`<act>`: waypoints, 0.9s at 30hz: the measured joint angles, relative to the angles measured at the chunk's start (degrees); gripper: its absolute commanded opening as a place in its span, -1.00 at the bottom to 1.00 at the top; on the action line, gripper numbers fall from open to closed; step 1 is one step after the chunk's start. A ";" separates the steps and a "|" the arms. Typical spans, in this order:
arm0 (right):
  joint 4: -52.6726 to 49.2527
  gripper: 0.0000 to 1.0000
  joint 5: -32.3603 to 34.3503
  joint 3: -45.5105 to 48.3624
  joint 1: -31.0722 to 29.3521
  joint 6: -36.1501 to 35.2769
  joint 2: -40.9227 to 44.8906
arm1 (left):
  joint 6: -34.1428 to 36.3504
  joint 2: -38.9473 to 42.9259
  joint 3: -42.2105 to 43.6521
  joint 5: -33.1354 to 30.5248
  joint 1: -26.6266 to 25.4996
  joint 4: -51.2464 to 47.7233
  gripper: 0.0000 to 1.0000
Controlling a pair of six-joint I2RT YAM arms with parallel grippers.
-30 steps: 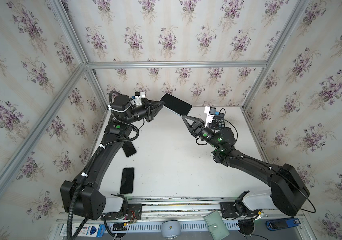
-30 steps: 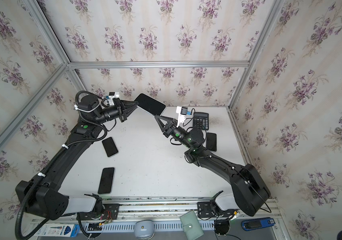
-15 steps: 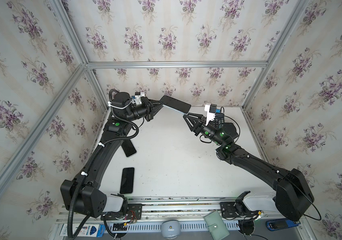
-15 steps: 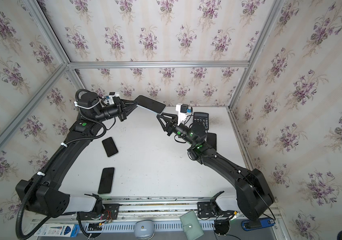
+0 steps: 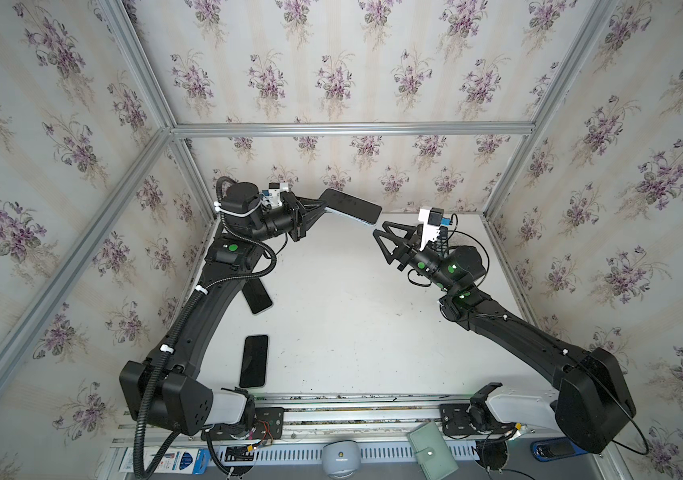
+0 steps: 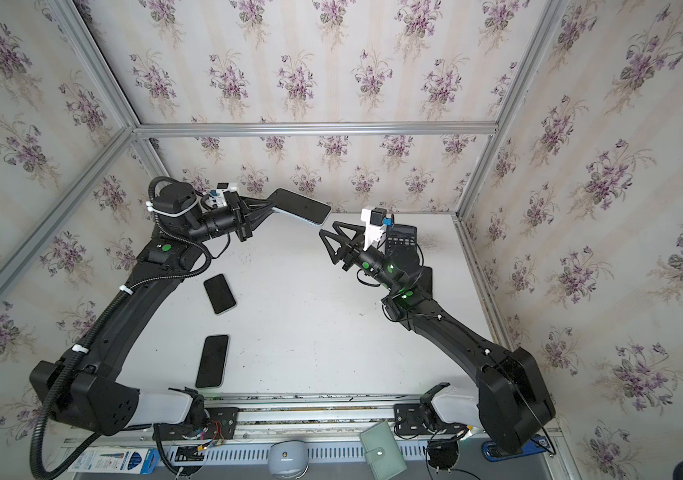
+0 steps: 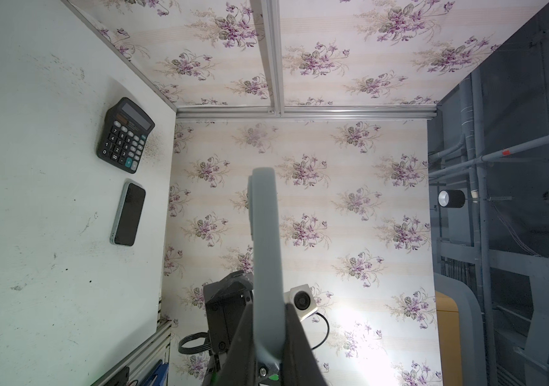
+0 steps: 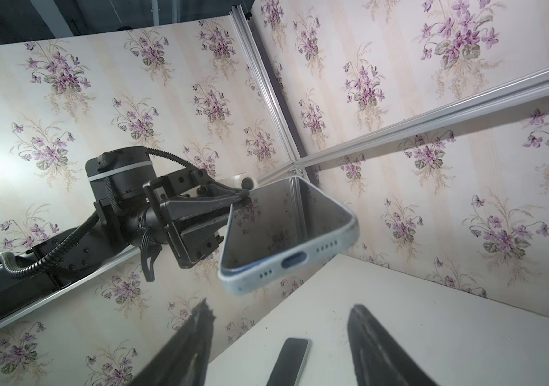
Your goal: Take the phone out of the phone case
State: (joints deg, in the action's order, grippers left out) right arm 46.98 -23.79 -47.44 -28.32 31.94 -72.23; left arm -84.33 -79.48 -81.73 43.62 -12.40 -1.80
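Note:
In both top views the phone (image 5: 352,204) (image 6: 300,205), dark-screened and seated in a pale blue-grey phone case (image 8: 286,265), hangs in the air over the back of the table. My left gripper (image 5: 323,206) (image 6: 272,206) is shut on one end of it. In the left wrist view the case's long side edge runs out from between my fingers. My right gripper (image 5: 380,231) (image 6: 328,229) stands open just off the phone's free end, touching nothing. In the right wrist view its two fingers (image 8: 196,337) spread wide below the case's port edge.
A black calculator (image 7: 126,135) (image 6: 401,239) and another phone (image 7: 128,214) lie at the back right of the white table (image 5: 352,332). Two more phones (image 5: 256,294) (image 5: 254,360) lie on the left side, beside my left arm. Flowered walls close in three sides.
My right gripper has opened and drawn back a little to the right from the phone's end. My left gripper has tipped the phone flatter, still gripping it.

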 measured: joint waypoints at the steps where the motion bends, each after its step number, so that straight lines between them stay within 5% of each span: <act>1: 0.00 0.44 0.07 0.33 0.07 0.42 0.39 | -0.02 0.00 -0.17 0.00 0.00 0.04 -1.00; 27: 6.82 0.46 0.61 -0.48 0.59 13.29 -4.17 | -0.09 -0.42 -0.04 -1.60 -1.79 0.92 -1.00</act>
State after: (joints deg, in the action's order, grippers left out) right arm 53.80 -23.18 -47.92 -27.73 45.23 -76.40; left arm -84.42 -79.90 -81.78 42.02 -14.20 -0.89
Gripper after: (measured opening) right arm 0.734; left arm 0.134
